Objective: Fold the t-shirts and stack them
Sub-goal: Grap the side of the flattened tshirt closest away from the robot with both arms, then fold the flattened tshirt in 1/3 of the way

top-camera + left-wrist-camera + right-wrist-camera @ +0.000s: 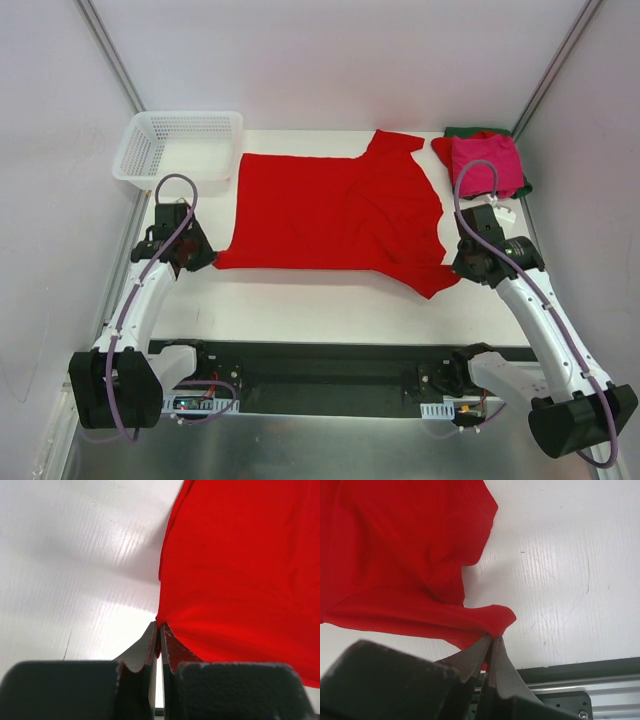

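Red t-shirt (330, 210) clamped in both arms' jaws; three shirts (487, 165) stacked; one basket (140, 150).

The whole worktop (300, 300) is taken in from high above and behind, looking down. The wrist views are set very close and low over it, with the left fingers (142, 655) and the right fingers (470, 657) framed at bottom centre. The bright red t-shirt (330, 210) is shared by all three: its lower left corner is seen by the left wrist, its lower right by the right.
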`<state>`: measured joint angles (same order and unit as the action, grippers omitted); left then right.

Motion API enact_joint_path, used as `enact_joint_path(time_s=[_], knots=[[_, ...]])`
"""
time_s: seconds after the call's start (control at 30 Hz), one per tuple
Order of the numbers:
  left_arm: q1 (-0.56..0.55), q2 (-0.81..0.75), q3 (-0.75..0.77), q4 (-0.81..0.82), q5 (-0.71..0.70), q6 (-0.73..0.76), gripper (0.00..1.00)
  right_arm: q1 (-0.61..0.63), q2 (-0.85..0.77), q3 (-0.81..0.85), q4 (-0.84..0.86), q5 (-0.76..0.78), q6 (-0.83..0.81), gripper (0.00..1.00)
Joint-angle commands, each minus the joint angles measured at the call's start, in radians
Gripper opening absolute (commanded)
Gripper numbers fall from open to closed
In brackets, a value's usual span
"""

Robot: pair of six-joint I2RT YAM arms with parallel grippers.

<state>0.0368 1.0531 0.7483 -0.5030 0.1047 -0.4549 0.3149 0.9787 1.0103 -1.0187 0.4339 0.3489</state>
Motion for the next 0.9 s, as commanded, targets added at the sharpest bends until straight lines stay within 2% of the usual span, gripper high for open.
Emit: enact_joint_path(time_s=[0.0, 0.53, 0.87], knots=[[0.017, 0.016, 0.066, -0.003, -0.016, 0.031, 0.0, -0.036, -0.002, 0.036, 0.023, 0.005, -0.048, 0.01], [0.031, 0.136, 0.135, 0.07, 0.009, 0.041, 0.0, -0.126, 0.106, 0.106, 0.173, -0.082, -0.148, 0.01], [0.032, 0.2, 0.146, 0.104, 0.027, 0.032, 0.0, -0.172, 0.268, 0.238, 0.345, -0.201, -0.235, 0.01]])
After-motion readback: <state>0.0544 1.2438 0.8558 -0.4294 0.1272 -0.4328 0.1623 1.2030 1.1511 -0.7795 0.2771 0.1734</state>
